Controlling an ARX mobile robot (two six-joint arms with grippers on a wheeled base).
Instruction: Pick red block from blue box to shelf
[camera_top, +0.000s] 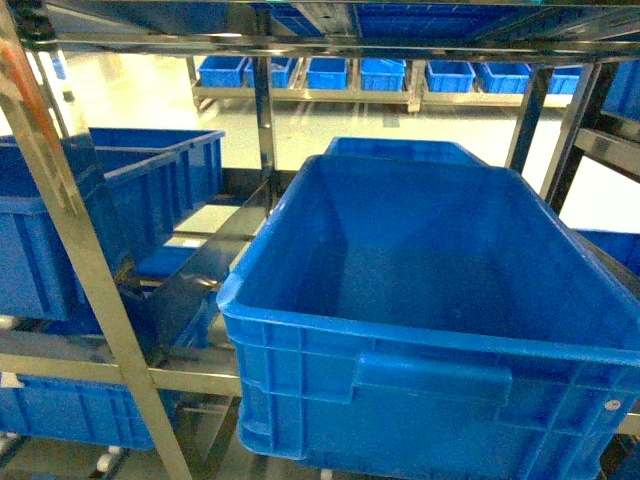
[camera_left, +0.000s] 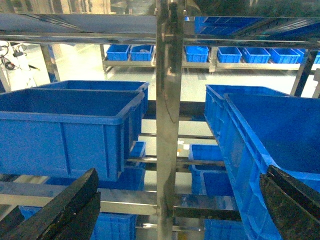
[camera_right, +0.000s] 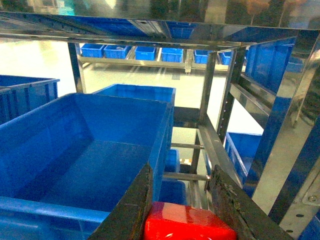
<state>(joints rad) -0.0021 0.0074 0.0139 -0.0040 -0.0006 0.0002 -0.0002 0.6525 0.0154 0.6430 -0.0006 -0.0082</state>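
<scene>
The red block (camera_right: 187, 222) is glossy and sits clamped between the two dark fingers of my right gripper (camera_right: 182, 171), which is shut on it. The gripper hovers at the right rim of a large dark blue crate (camera_right: 75, 150) inside the shelf (camera_right: 210, 95). My left gripper (camera_left: 181, 175) is open with nothing between its fingers and faces a steel upright of the shelf (camera_left: 168, 100). Blue boxes are in view. Neither gripper shows in the head view, which looks at the shelf (camera_top: 265, 110).
A big dark blue crate (camera_top: 420, 260) fills the tier ahead, with another crate (camera_top: 110, 210) to its left. Steel rails and uprights (camera_right: 287, 150) stand close on the right. More crates (camera_left: 65, 130) sit on lower tiers, and a row of them (camera_top: 380, 72) lines the far wall.
</scene>
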